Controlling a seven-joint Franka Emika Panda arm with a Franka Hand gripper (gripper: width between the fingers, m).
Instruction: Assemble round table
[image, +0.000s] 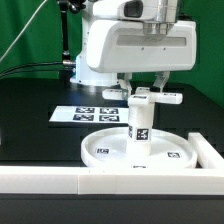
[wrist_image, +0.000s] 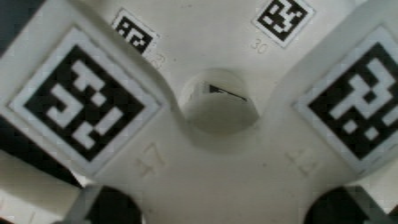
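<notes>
The large rimmed round disc (image: 105, 150) lies flat near the front wall. The short cylindrical leg (image: 139, 125) stands upright at the disc's middle, a marker on its side. The flat cross-shaped piece (image: 152, 98) sits level on top of the leg. My gripper (image: 145, 88) comes straight down over it, its fingers on either side of the piece. In the wrist view the cross-shaped piece (wrist_image: 214, 160) fills the frame with its markers and central hub, and it spans the gap between my dark fingertips (wrist_image: 107, 207). My gripper (wrist_image: 222, 205) is shut on it.
The marker board (image: 85, 114) lies flat on the black table behind the disc. The long white border wall (image: 60, 180) runs along the front, with a side wall (image: 205, 150) at the exterior view's right. The arm's white body stands behind.
</notes>
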